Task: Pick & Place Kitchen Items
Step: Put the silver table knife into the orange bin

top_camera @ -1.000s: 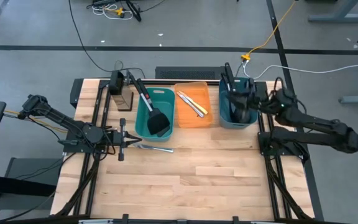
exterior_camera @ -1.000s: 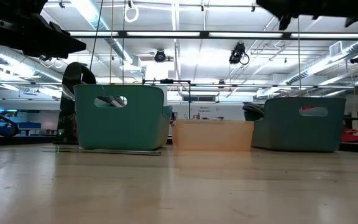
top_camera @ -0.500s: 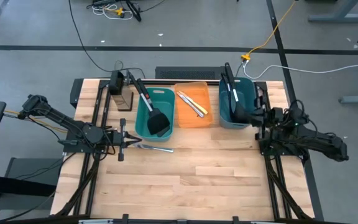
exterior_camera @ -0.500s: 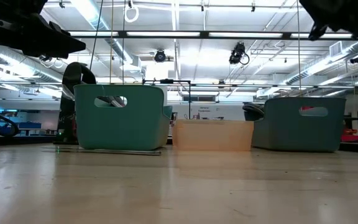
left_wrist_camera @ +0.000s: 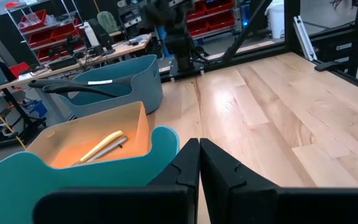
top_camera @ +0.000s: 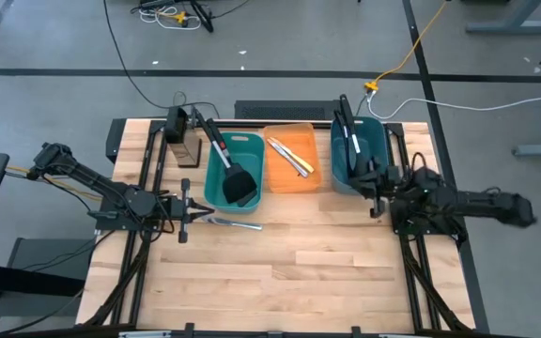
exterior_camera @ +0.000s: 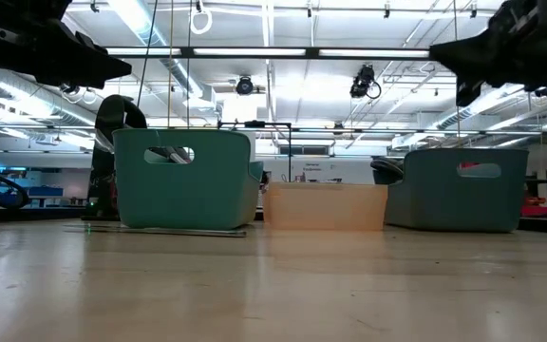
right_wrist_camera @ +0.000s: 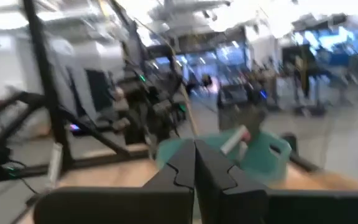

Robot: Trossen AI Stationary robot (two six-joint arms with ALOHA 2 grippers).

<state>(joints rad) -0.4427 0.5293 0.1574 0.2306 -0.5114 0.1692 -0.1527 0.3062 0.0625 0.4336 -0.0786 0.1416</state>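
A black spatula (top_camera: 236,178) leans in the left teal bin (top_camera: 216,192), its handle over the far rim. Slim knives (top_camera: 290,155), one cream-handled (left_wrist_camera: 102,144), lie in the orange bin (top_camera: 310,180). Black utensils (top_camera: 347,131) stand in the right teal bin (top_camera: 339,178). A silver knife (top_camera: 236,223) lies flat on the table. My left gripper (top_camera: 193,214) (left_wrist_camera: 199,163) hovers shut, just left of that knife. My right gripper (top_camera: 376,199) (right_wrist_camera: 195,165) is shut and empty, beside the right bin's near right corner.
The three bins stand in a row across the far half of the table. A dark block (top_camera: 182,141) stands at the far left. Bare wood (top_camera: 299,272) fills the near half. Black frame rails (top_camera: 148,272) run along both sides.
My right gripper has drawn back from over the right teal bin toward the table's near edge and has come down, now showing in the low view's upper right. My left arm has kept still.
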